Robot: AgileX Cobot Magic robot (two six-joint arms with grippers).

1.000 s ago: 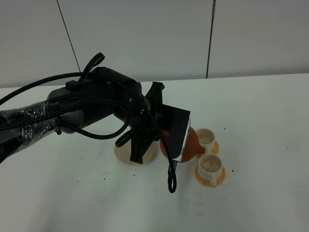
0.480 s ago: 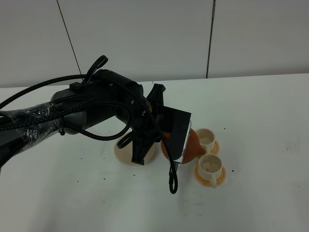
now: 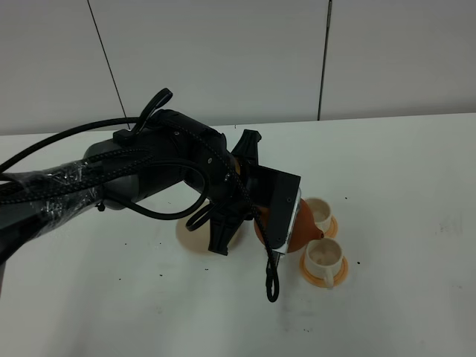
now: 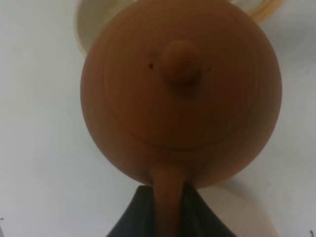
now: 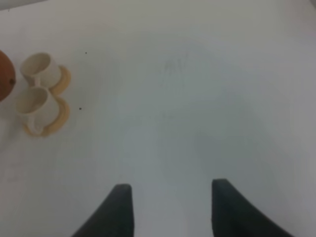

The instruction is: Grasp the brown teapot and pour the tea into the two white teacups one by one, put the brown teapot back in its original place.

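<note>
The brown teapot hangs just left of the two white teacups, its spout end close to the near teacup and the far teacup. Each cup sits on an orange saucer. My left gripper is shut on the teapot's straight handle, and the lid knob faces the left wrist camera. The cream disc, the original place, lies partly hidden under my left arm. No tea shows; the cups' insides look pale. My right gripper hovers open over bare table, right of the cups.
The black left arm with its cable loops reaches across the middle and hides the table behind it. A cable loop dangles near the front of the near saucer. A white wall stands behind the table.
My left arm has carried the teapot slightly to the right, closer to the two teacups. The cups and saucers have stayed where they were.
</note>
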